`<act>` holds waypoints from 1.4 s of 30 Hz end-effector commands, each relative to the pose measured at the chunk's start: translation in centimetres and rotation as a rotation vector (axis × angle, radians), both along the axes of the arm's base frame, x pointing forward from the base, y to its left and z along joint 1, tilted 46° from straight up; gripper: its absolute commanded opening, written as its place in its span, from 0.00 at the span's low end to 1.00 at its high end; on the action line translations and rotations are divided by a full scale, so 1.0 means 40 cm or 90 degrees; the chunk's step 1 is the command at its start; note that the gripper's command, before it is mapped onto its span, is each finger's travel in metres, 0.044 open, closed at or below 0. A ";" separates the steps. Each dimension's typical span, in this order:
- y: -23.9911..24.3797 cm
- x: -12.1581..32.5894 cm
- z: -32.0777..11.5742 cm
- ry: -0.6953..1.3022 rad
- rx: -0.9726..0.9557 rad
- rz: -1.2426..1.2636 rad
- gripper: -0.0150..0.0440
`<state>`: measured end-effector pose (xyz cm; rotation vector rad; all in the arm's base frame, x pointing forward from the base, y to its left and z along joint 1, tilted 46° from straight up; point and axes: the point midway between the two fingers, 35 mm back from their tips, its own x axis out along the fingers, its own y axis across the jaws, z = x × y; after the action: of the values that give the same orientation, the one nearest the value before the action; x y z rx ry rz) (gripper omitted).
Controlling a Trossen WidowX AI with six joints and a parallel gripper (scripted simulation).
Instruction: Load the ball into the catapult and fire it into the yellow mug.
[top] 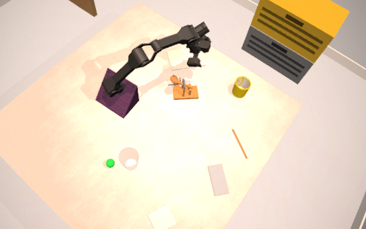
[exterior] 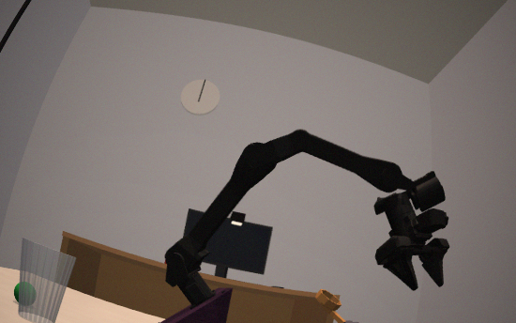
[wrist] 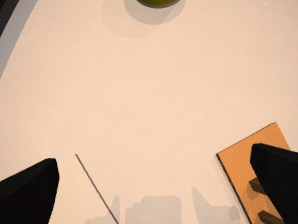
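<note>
The orange catapult stands mid-table, its spoon cup pointing away from the yellow mug. I see no ball in the cup. In the wrist view a corner of the catapult base shows at lower right. A green ball lies on the table far at the front, beside a clear glass. My gripper is open and empty. It hangs well above the table, just behind the catapult.
The arm stands on a purple wedge base. A yellow and grey cabinet stands at the back right. An orange stick, a grey slab and a white pad lie at the front right. A pale stick lies under the gripper.
</note>
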<state>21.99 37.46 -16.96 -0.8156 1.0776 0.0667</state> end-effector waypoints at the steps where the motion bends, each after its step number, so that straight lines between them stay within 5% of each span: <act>1: 0.049 0.085 0.030 0.028 0.026 0.060 1.00; 16: 0.145 0.354 0.153 0.038 0.024 0.339 1.00; 42: 0.134 0.366 0.171 0.027 0.025 0.333 1.00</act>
<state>36.62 42.83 -10.12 -1.0472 0.8766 0.5457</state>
